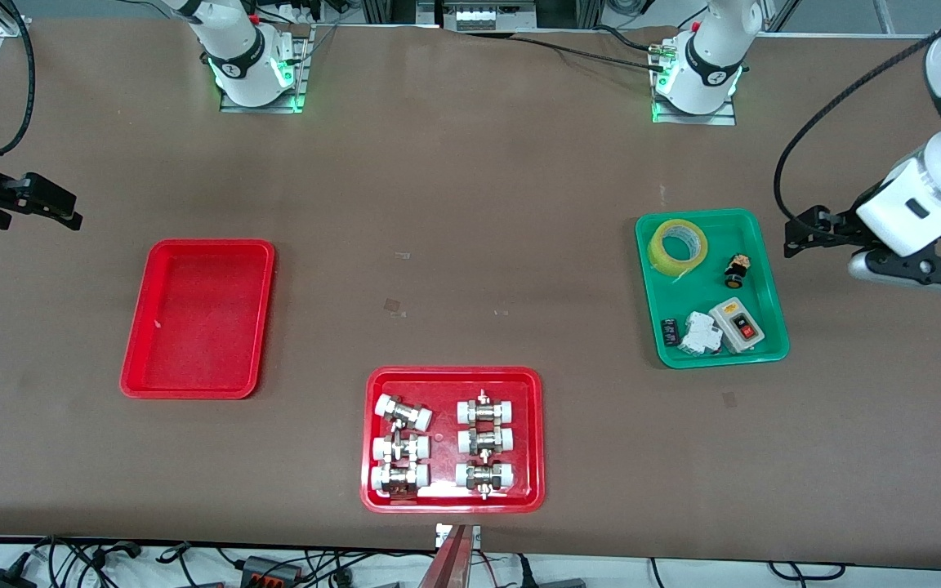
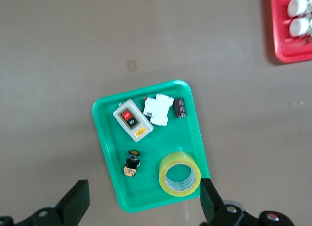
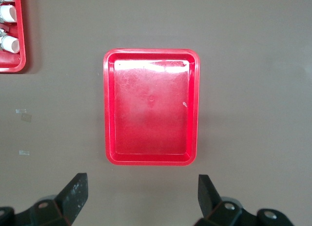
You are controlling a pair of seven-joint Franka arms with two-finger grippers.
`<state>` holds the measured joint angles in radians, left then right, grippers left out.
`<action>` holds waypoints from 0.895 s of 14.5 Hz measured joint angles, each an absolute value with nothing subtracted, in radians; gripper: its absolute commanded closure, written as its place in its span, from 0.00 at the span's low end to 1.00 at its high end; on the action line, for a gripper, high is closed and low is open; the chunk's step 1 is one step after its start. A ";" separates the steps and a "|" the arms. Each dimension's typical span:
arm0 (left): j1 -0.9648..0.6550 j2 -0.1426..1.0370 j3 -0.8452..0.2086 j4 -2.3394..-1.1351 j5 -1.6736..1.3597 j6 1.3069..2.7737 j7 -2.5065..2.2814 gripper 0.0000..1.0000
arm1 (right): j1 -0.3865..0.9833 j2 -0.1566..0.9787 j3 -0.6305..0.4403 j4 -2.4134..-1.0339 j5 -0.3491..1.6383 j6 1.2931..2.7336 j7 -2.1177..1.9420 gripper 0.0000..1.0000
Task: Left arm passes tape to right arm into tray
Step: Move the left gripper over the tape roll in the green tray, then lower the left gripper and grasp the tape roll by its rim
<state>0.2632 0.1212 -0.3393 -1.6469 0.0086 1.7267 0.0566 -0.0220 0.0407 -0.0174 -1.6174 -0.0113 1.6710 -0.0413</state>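
The yellow tape (image 1: pixel 679 247) lies flat in the green tray (image 1: pixel 703 290), at the corner nearest the robots' bases. It also shows in the left wrist view (image 2: pixel 180 173). My left gripper (image 1: pixel 801 233) is open and empty, up in the air beside the green tray at the left arm's end of the table; in its own view (image 2: pixel 144 201) the jaws stand wide apart. The plain red tray (image 1: pixel 201 327) lies empty at the right arm's end, and shows in the right wrist view (image 3: pixel 151 114). My right gripper (image 1: pixel 54 204) is open and empty, up in the air beside it (image 3: pixel 142 194).
The green tray (image 2: pixel 105 138) also holds a grey switch box (image 1: pixel 738 325), a white breaker (image 1: pixel 701 333) and a small black-and-yellow push-button (image 1: pixel 737 270). A second red tray (image 1: pixel 446 377) with several white-capped metal fittings lies near the front edge, mid-table.
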 measured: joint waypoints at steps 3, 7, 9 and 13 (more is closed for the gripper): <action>0.269 0.143 -0.338 -1.704 0.014 1.728 0.055 0.00 | -0.022 0.041 -0.017 -1.618 -0.011 1.668 -0.041 0.00; 0.304 0.141 -0.338 -1.846 0.016 1.833 0.056 0.00 | -0.022 0.044 -0.017 -1.622 -0.011 1.668 -0.041 0.00; 0.303 0.134 -0.346 -1.925 0.016 1.885 0.056 0.00 | -0.022 0.045 -0.017 -1.623 -0.011 1.669 -0.041 0.00; 0.301 0.093 -0.376 -2.221 0.017 2.163 0.053 0.00 | -0.022 0.046 -0.018 -1.624 -0.011 1.669 -0.041 0.00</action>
<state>0.3009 0.0934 -0.3764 -2.2214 0.0167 2.1633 0.0531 -0.0222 0.0461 -0.0179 -1.6243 -0.0113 1.6691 -0.0409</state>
